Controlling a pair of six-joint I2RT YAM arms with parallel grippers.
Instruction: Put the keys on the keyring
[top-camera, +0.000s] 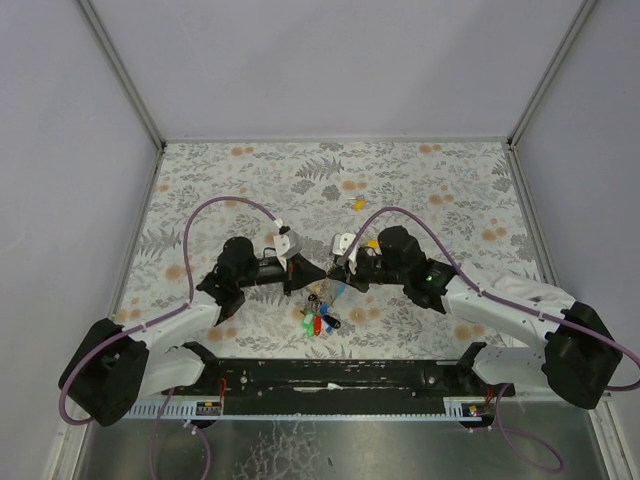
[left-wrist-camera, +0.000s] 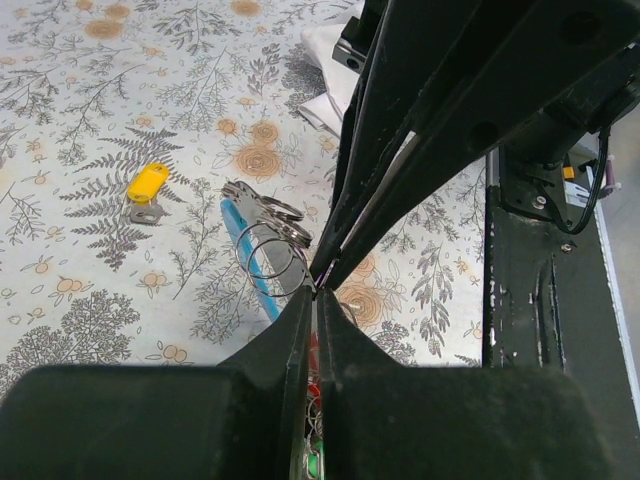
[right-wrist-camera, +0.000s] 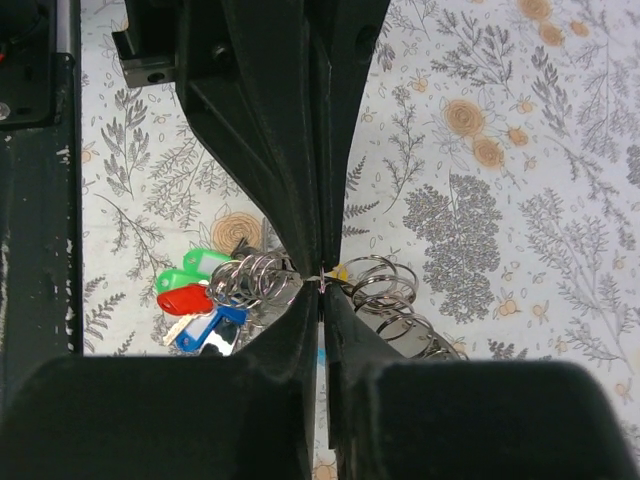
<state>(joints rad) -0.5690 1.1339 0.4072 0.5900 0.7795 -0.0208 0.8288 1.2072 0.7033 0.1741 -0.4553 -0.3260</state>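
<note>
The keyring (right-wrist-camera: 250, 278) is a bunch of thin silvery rings, held well above the table where both grippers meet tip to tip. My left gripper (left-wrist-camera: 315, 292) is shut on its wire, and so is my right gripper (right-wrist-camera: 322, 285). Green, red and blue capped keys (right-wrist-camera: 190, 298) hang from the rings at the left of the right wrist view; they show below the fingertips in the top view (top-camera: 318, 322). More rings (right-wrist-camera: 390, 300) lie to the right, with a bit of yellow cap (right-wrist-camera: 340, 272) by the tips. A loose yellow key (left-wrist-camera: 147, 187) lies apart on the table (top-camera: 357, 203).
A light-blue strip (left-wrist-camera: 250, 262) lies under the rings. The black rail of the arm bases (top-camera: 330, 375) runs along the near edge. Grey walls close the floral table (top-camera: 250, 170) at back and sides.
</note>
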